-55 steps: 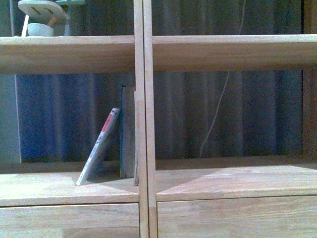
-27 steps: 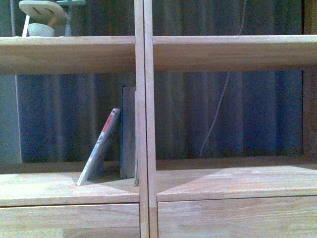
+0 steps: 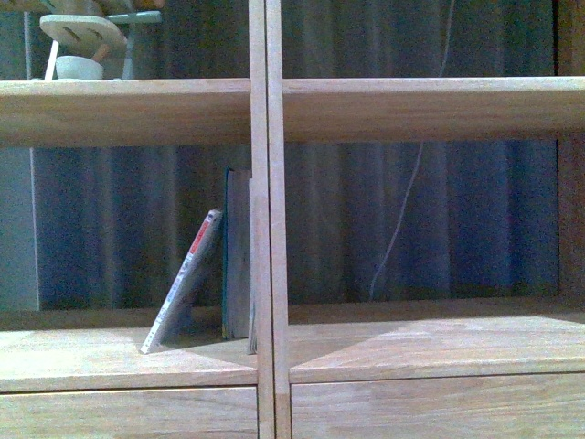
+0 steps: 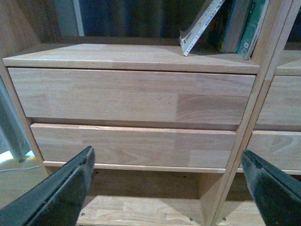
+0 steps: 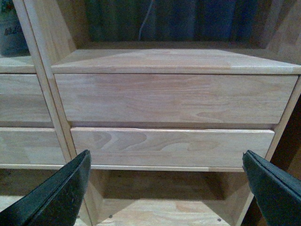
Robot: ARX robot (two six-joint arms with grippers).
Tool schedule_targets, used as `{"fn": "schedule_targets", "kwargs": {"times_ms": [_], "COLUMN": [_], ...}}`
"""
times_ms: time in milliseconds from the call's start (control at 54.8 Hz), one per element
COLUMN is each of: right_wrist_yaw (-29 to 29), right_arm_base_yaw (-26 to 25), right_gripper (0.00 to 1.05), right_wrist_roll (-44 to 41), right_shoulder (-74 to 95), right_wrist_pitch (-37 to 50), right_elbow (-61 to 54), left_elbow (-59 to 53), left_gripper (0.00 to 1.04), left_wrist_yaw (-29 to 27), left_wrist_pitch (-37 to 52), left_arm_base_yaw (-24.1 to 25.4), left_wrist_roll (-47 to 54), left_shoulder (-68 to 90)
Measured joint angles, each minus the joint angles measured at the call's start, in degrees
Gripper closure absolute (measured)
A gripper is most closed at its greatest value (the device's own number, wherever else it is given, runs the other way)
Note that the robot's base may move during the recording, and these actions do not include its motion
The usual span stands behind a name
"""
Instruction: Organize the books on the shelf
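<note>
Your left gripper (image 4: 167,188) is spread wide with nothing between its dark fingers (image 4: 56,190), held level and facing the two drawers (image 4: 131,96) of the shelf's left column, low before the lower one. From the front view you see neither arm.

Look above those drawers, in the left compartment of the shelf (image 3: 267,219): the thin paperback (image 3: 182,282) leans steeply, its foot out on the board and its top tipped toward the teal book (image 3: 236,254). That teal book stands upright against the centre post. In your left wrist view both sit at the far end of the board, paperback (image 4: 201,26) slanted, teal book (image 4: 252,28) nearest the post, with another upright spine between them that you cannot make out clearly.

On the board above sits a pale green-and-white ornament (image 3: 82,41).

The right compartment shows only a thin cord (image 3: 402,219) hanging against the dark curtain behind.

Your right gripper (image 5: 167,190) is likewise wide apart and holding nothing, its fingers (image 5: 54,193) level before the right column's drawers (image 5: 169,99).
</note>
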Motion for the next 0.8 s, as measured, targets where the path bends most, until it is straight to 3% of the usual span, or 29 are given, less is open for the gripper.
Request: {"fn": "schedule_targets", "kwargs": {"times_ms": [803], "right_wrist_yaw": [0.0], "right_arm_base_yaw": [0.0], "right_gripper": [0.07], "right_wrist_roll": [0.0], "right_shoulder": [0.0], "right_wrist_pitch": [0.0], "right_elbow": [0.0], "left_elbow": [0.0], "left_gripper": [0.07], "left_wrist_yaw": [0.0], "left_wrist_pitch": [0.0], "left_arm_base_yaw": [0.02], "left_wrist_roll": [-0.02], "left_shoulder": [0.0]}}
